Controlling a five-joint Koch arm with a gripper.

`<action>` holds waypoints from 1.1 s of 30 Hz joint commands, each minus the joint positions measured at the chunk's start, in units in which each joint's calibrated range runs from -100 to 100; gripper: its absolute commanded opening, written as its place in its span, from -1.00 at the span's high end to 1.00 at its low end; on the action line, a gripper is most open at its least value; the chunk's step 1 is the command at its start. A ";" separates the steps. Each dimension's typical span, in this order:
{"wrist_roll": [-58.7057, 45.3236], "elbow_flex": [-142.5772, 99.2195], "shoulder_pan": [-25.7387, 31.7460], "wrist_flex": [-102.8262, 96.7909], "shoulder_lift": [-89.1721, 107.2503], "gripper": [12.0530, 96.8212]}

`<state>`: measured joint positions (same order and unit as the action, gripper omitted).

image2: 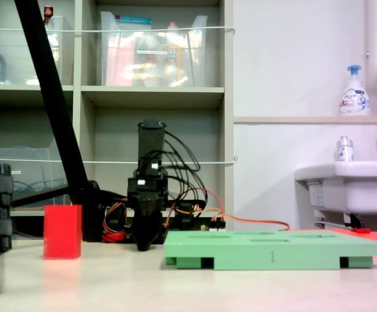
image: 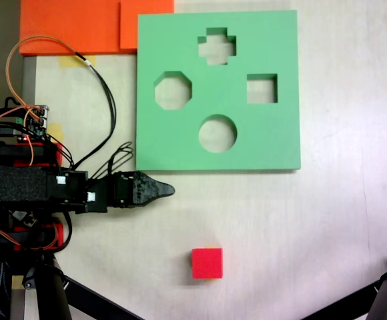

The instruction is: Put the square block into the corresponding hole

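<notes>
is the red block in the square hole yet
Not yet. The red block sits on the table, apart from the green board; its square hole is empty.

The square block [image: 207, 263] is showing plain bright red in both fixed views. The foam board [image: 180, 143] is showing a flat mint green, its square hole [image: 261, 89] letting the pale table [image: 300, 227] through. Two orange sheets [image: 73, 27] are lying at the far left. The gripper [image: 169, 191] is appearing black, with orange and black wires [image: 53, 43] trailing behind it.
</notes>
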<state>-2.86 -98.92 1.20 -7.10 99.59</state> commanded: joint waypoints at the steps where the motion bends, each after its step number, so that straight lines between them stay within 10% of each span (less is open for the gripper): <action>1: 0.29 -1.08 0.29 5.80 0.41 0.12; 33: 6.84 -1.08 -2.74 1.18 0.41 0.12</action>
<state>0.66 -98.92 -0.61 -7.20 99.59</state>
